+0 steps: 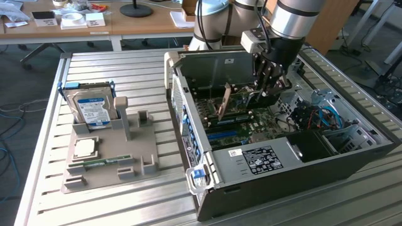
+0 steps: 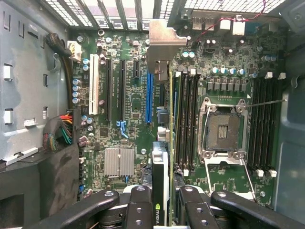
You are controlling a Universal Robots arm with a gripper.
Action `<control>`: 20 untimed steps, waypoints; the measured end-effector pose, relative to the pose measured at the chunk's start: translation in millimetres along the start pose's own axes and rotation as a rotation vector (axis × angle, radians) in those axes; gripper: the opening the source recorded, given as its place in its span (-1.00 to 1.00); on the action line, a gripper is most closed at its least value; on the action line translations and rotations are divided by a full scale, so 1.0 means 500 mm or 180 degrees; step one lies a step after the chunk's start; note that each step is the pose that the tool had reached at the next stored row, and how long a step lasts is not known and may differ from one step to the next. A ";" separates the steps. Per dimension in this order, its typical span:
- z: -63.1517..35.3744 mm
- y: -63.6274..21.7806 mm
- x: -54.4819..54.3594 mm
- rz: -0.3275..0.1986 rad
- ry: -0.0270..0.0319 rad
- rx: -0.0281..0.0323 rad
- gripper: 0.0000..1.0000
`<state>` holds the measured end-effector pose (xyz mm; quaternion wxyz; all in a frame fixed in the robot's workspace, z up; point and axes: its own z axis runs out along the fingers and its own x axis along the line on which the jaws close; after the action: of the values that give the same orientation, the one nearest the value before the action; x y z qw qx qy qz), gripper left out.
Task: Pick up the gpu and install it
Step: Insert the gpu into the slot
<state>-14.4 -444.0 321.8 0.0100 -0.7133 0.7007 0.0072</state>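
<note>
Pincer (image 2: 162,210) clamped on gpu (image 2: 160,164), over motherboard (image 2: 128,109), memory slots (image 2: 188,119) just beside

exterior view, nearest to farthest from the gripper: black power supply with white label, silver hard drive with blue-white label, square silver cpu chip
From the gripper:
1. black power supply, inside the open case
2. silver hard drive, upright, exterior view's left
3. square silver cpu chip, flat before the drive

The hand (image 1: 271,88) hung in the open top of the computer case (image 1: 326,170), gripping the graphics card (image 2: 164,50) edge-on above the motherboard (image 2: 133,109). Metal walls (image 1: 213,63) closed in on all sides; loose cables (image 1: 323,115) and a drive cage (image 1: 349,136) crowded one end, the power supply (image 1: 267,157) another. Memory slots (image 2: 187,119) ran just beside the card. The only open way lay straight overhead.
</note>
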 end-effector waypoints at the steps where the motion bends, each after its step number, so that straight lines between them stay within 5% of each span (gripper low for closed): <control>1: 0.001 0.001 0.000 0.0000 -0.0001 0.0001 -0.47; 20: 0.009 0.010 -0.001 -0.0011 -0.0002 0.0026 -0.47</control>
<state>-19.4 -443.6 317.3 0.0131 -0.7145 0.6995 0.0045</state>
